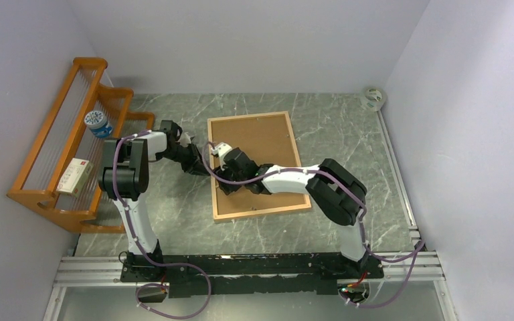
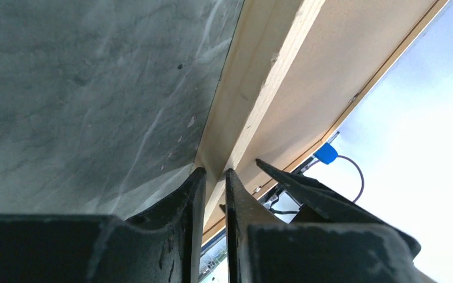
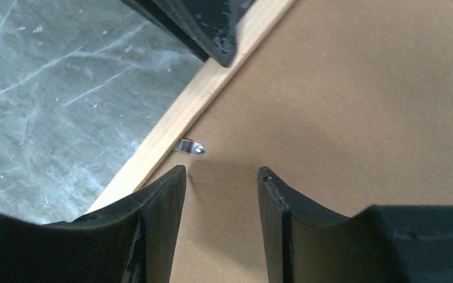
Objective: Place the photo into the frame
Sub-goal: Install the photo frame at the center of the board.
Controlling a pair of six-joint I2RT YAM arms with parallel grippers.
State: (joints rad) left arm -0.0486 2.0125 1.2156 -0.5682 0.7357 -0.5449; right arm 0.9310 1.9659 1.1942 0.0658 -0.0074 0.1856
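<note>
The frame (image 3: 174,124) is made of pale, matt, bare wood, and the backing board (image 3: 342,106) of smooth, dull brown hardboard. A clip (image 3: 190,147) of shiny metal is seen.

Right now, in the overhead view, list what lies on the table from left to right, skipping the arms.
orange wooden rack → frame, lying with its brown board facing up → small white roll in the far right corner
</note>
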